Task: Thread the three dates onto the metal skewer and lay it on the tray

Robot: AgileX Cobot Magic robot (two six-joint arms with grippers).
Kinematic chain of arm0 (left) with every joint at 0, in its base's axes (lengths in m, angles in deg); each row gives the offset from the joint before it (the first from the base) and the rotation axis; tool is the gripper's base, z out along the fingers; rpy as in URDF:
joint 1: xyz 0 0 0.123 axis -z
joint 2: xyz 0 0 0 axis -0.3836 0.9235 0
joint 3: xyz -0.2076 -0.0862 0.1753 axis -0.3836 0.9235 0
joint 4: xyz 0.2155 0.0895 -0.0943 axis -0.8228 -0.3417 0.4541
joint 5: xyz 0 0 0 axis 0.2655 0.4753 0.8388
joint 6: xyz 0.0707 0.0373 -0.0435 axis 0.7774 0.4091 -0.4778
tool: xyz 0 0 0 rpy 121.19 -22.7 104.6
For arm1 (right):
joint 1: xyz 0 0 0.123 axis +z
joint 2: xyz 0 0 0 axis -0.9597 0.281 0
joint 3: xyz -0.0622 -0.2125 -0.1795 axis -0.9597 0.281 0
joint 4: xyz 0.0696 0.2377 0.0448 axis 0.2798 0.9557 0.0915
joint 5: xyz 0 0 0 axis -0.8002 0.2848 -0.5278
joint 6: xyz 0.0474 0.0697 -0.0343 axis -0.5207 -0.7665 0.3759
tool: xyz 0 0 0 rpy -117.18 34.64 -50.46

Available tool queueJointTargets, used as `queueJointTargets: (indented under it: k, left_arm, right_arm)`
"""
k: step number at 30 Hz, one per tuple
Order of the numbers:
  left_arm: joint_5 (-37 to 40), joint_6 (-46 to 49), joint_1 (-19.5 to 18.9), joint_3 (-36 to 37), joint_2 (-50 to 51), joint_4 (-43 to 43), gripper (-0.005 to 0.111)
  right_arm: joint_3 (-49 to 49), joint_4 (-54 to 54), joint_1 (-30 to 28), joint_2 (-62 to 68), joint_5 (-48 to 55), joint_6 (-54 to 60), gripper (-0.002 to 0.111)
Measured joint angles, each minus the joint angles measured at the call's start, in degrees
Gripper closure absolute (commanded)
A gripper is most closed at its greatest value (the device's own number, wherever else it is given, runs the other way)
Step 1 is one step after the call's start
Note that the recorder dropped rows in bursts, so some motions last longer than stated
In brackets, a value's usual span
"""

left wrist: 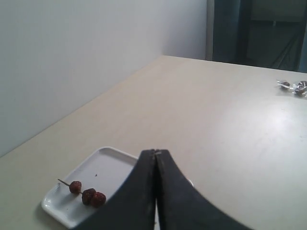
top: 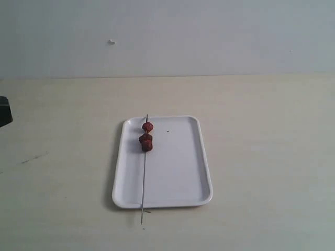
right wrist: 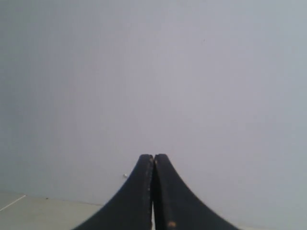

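Note:
The white tray [top: 178, 172] lies in the middle of the table. The thin metal skewer [top: 144, 178] rests lengthwise along its left side, with the near tip sticking out over the front rim. The three dates [top: 146, 137] sit threaded on the skewer near its far end, the top one slightly apart from the other two. In the left wrist view the dates [left wrist: 87, 194] and tray [left wrist: 103, 167] lie well beyond my left gripper [left wrist: 155, 153], which is shut and empty. My right gripper [right wrist: 153, 158] is shut, empty, and faces the plain wall.
A dark piece of the left arm [top: 4, 111] shows at the left edge of the exterior view. Small shiny objects [left wrist: 293, 86] lie at the far end of the table in the left wrist view. A small mark [top: 111, 42] is on the wall.

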Motion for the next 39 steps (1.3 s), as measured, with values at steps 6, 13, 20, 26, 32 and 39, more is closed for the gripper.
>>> queueJointTargets:
  k: [6, 13, 20, 26, 32, 39]
  left_arm:
    - [0.0, 0.0, 0.0, 0.0, 0.0, 0.0, 0.107]
    - [0.0, 0.0, 0.0, 0.0, 0.0, 0.0, 0.107]
    - [0.0, 0.0, 0.0, 0.0, 0.0, 0.0, 0.107]
    - [0.0, 0.0, 0.0, 0.0, 0.0, 0.0, 0.107]
    - [0.0, 0.0, 0.0, 0.0, 0.0, 0.0, 0.107]
    - [0.0, 0.0, 0.0, 0.0, 0.0, 0.0, 0.107]
  right_arm:
    - [0.7, -2.6, -0.1, -4.6, -0.3, 0.0, 0.108]
    - [4.5, -27.1, -0.1, -7.7, -3.4, -17.9, 0.108]
    - [11.8, -68.7, -0.1, -13.3, -3.7, -62.7, 0.108]
    - [20.9, -75.7, -0.1, -15.8, -7.7, -68.8, 0.108]
    - [28.2, -76.2, -0.1, -16.8, -10.1, -69.3, 0.108]
    - [31.9, -76.3, -0.1, -16.8, -10.1, -68.7, 0.108]
